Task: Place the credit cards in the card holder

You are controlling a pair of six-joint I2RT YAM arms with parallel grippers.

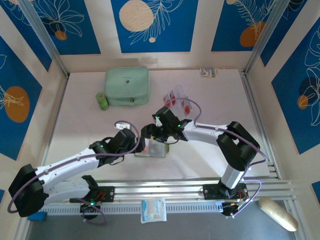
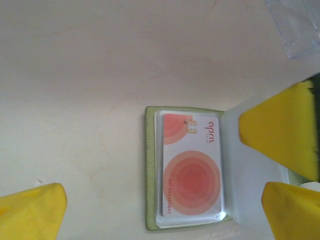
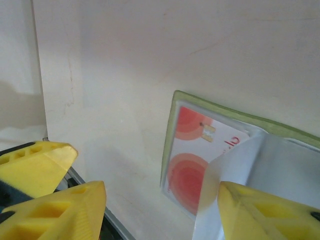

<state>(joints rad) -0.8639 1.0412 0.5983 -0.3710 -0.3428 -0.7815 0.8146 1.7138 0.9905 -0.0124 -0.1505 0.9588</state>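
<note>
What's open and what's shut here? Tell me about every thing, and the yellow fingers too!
card holder: open, lying flat, a clear flap lifted up.
card in the holder: lying inside, face up.
loose credit cards: out on the table, not put in yet.
mint zip case: looks shut.
left fingers: wide open, holding nothing.
right fingers: open, one against the clear flap.

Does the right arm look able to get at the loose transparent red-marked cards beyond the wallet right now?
Probably yes: the transparent red-marked cards lie in the open just past the right gripper, with nothing between, though it is busy at the olive-green wallet.
</note>
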